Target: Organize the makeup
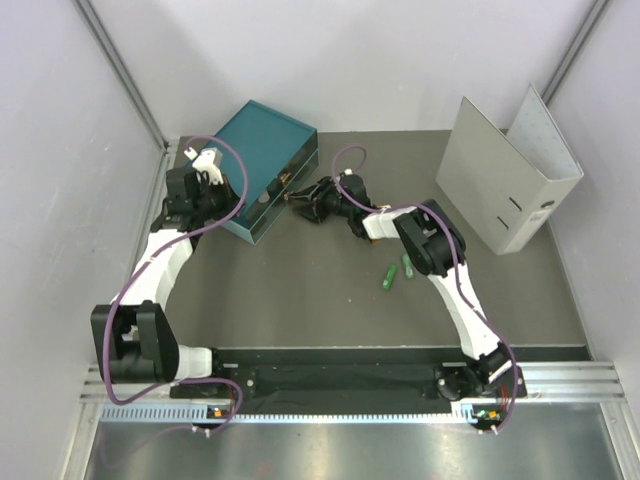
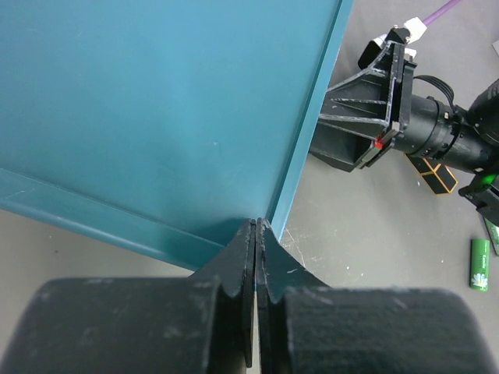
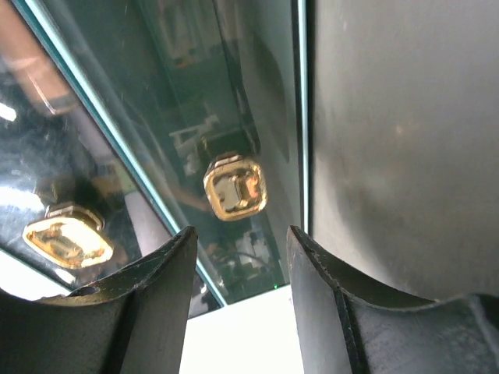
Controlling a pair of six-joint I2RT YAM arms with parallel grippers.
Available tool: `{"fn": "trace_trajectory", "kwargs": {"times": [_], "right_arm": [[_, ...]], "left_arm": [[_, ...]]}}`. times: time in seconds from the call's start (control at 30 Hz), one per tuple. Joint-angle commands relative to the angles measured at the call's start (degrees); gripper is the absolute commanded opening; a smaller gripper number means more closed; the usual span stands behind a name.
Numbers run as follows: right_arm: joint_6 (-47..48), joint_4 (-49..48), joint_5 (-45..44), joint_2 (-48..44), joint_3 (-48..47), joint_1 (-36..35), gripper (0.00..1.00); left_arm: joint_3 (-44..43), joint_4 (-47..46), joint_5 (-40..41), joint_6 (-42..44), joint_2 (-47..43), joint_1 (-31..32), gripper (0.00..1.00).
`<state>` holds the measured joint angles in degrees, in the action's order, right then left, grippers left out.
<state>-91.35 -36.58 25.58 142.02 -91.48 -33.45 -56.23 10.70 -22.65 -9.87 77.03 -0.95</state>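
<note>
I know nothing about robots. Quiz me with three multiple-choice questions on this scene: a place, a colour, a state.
1. Seen from above, where does the grey binder stand? A far right. B far left. C near middle.
2. What colour are the two loose tubes? A white. B green. C orange.
3. How is the left gripper? A wide open. B shut. C clamped on a tube.
Key: 1 A, it stands upright at the far right; 2 B, both show bright green; 3 B, its jaws meet with nothing between.
</note>
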Motion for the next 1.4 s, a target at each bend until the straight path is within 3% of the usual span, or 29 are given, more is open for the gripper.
{"fn": "trace_trajectory", "kwargs": {"times": [0.0,0.53,1.1,1.37], "right_arm": [[0.03,-0.08,-1.24,1.16,-3.79,0.84,0.49],[-2.43,1.86,-2.64,6.52,-11.26,0.58,0.44],[-1.99,1.51,-1.33,6.35,-9.86,-0.12,0.19],[-1.03,-0.51,0.08,2.31,-3.97,1.19,0.16]], "left_arm": [[2.88,18.48,-0.55,1.17,2.86,0.77,0.0],[2.53,19.1,0.07,1.08,3.12,0.77,0.0],[2.17,19.45,0.15,1.08,3.38,0.77,0.0],[2.17,18.83,0.24,0.73,3.47,0.69,0.0]]}}
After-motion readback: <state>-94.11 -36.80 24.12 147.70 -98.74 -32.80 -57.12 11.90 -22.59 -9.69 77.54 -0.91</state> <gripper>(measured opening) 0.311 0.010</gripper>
